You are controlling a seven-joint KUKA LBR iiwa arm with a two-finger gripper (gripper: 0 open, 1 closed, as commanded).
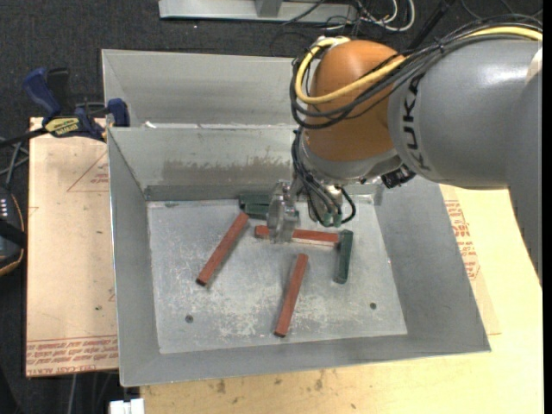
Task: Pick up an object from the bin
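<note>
My gripper (280,222) hangs low near the back middle of the bin, its metal fingers down at the left end of a flat red-brown stick (312,238) that lies crosswise. A dark green block (255,203) sits just left of the fingers against the back wall. Another dark green stick (342,255) lies to the right, touching the red stick's right end. Whether anything is between the fingers is not visible.
A long red-brown stick (223,248) lies slanted at the left middle of the bin. Another red-brown stick (291,294) points toward the front. The orange cover and cables of the wrist hide the back right of the bin.
</note>
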